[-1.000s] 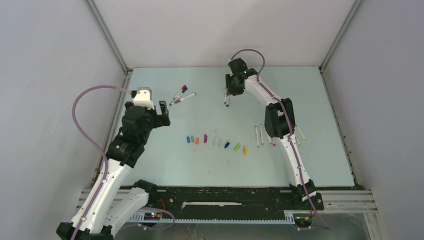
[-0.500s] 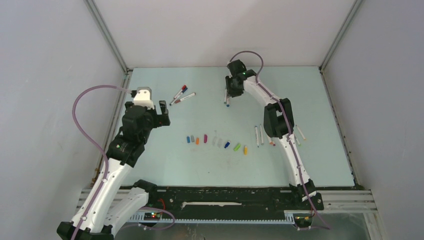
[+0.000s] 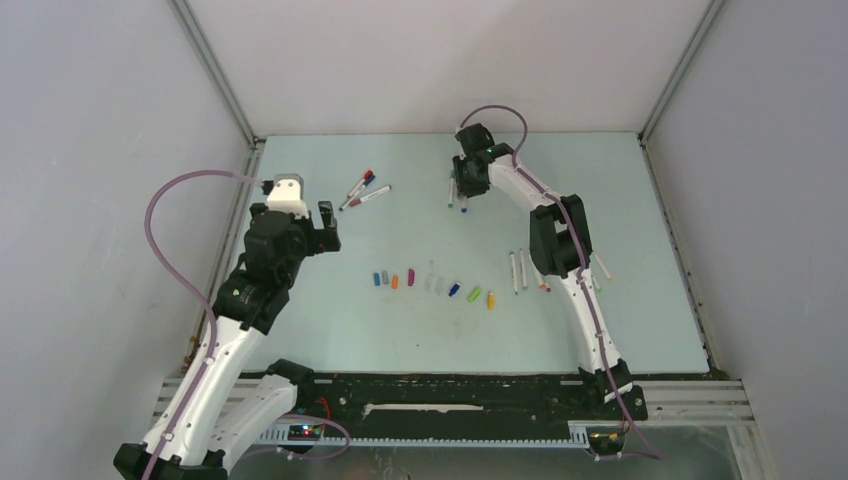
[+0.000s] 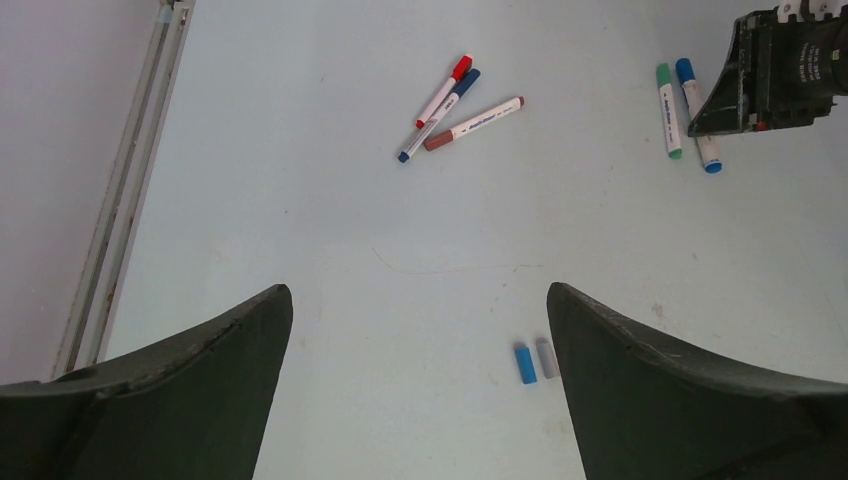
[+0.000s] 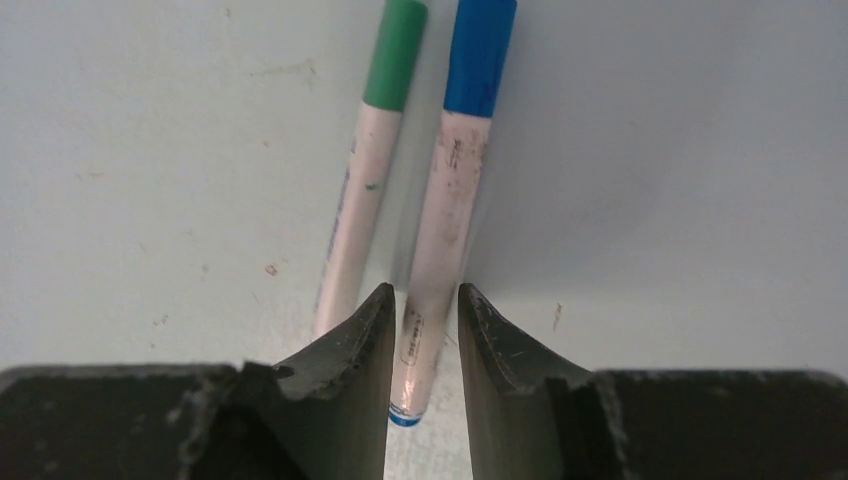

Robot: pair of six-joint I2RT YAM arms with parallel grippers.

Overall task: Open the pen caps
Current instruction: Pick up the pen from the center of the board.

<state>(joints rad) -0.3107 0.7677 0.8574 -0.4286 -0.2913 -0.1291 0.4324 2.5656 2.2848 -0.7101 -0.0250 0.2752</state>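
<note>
A row of loose caps [image 3: 432, 284] lies mid-worktop, and bare pens [image 3: 519, 271] lie by the right arm's elbow, so most of the job looks done. Five pens seem left, all capped: three [image 4: 458, 108] at the far left and two at the far middle.

The right hand [image 5: 424, 335] is clenched around the barrel of the blue pen [image 5: 452, 210] at the far middle; its blue cap [image 5: 480, 55] points away from the hand. The green pen [image 5: 362, 190] lies just beside it, its green cap [image 5: 396, 52] on, outside the grip. Whether the blue pen is off the worktop [image 3: 620, 220] cannot be told.

The left hand [image 4: 420, 330] hangs released and holds nothing, over the left side, well apart from the blue pen. Below it lie a blue cap and a grey one [image 4: 535, 360].

Little stands in the way. The green pen crowds the grasped one and may get nudged. Pulling the cap likely needs the left hand to come across.
</note>
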